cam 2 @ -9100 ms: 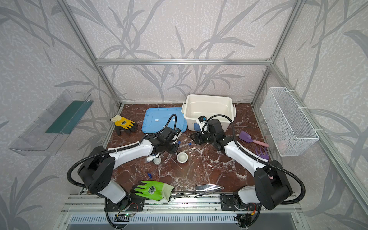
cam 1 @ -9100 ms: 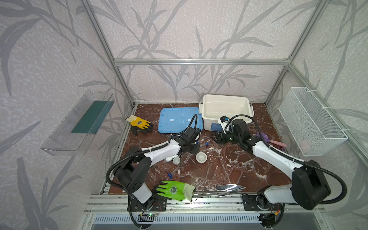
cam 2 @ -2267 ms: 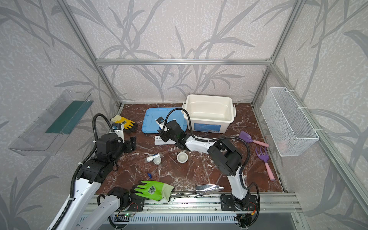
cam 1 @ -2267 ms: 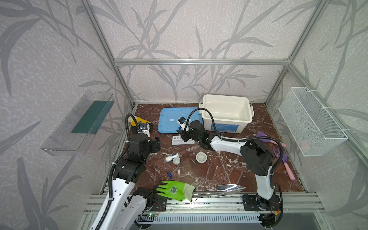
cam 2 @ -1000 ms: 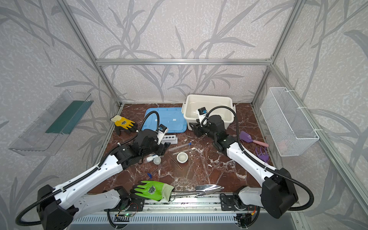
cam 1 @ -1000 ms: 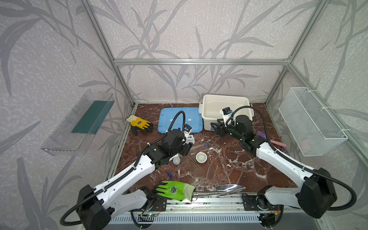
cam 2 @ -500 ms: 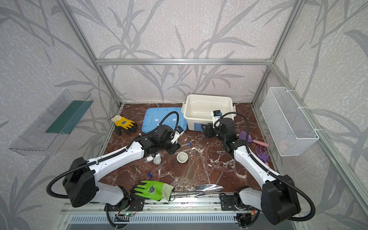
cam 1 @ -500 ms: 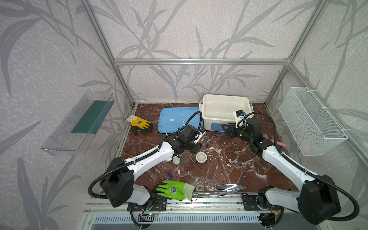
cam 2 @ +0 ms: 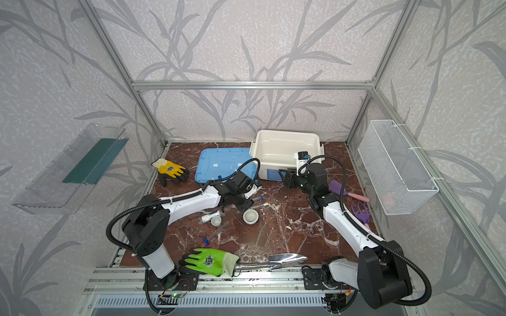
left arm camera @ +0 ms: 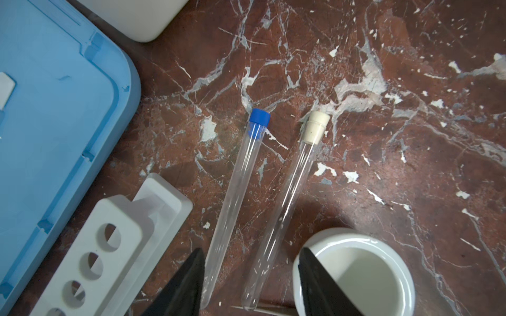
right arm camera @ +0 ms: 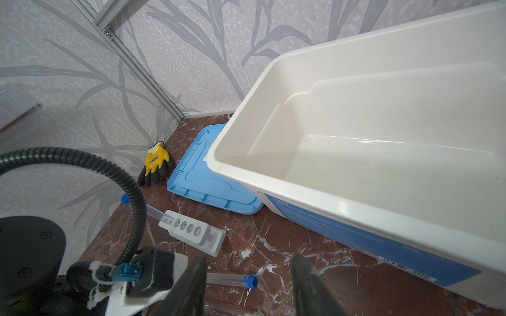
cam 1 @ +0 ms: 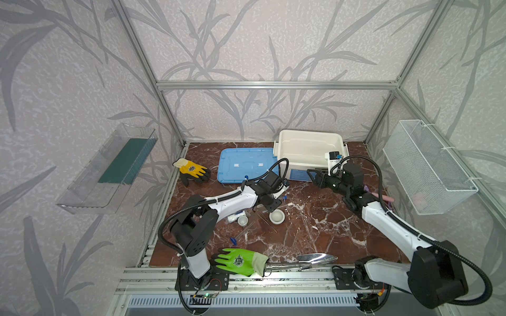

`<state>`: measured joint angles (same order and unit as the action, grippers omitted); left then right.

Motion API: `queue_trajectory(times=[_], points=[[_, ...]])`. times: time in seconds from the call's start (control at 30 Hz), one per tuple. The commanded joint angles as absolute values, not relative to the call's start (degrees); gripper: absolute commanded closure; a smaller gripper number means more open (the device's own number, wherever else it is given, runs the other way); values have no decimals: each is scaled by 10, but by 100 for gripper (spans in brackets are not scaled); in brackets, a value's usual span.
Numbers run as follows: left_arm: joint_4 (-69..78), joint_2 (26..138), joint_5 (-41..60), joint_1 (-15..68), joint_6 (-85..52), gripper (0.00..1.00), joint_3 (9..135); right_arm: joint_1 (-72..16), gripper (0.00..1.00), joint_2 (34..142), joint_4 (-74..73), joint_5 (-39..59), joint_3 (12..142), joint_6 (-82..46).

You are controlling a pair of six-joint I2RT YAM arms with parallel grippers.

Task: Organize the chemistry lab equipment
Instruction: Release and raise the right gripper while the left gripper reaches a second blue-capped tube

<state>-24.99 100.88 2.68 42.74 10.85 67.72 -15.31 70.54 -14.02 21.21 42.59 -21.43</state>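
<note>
1. I counted three tubes for certain. A blue-capped tube and a white-stoppered tube lay side by side, and a third tube, also blue-capped, slanted out of the rack's end hole.
2. There was one rack, one bowl, one cup and one bottle. I also saw one tub, one lid, a yellow glove, a green glove and two trowels.
3. My left gripper hung with its jaws apart, gripping nothing. The closed ends of both loose tubes lay between the jaws. The rack was just outside one finger, and the other finger was over the bowl's rim.
4. Cup and bottle lay together back along that arm's forearm.
5. My right gripper was spread and empty above the table, with the tub just beside it and the rack ahead.
6. Against the frame just before, the left elbow had shifted while its gripper stayed by the bowl. The right gripper had hardly moved. Bowl, cup, gloves and trowels lay unmoved.
</note>
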Motion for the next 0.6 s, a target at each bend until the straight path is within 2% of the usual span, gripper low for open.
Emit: queue_trajectory(times=[0.0,0.57], points=[[-279,1024,16,424,135,44,700,-147,50,716,-172,227,418,-224],[-287,1102,29,406,141,61,755,-138,50,736,-203,233,404,-236]])
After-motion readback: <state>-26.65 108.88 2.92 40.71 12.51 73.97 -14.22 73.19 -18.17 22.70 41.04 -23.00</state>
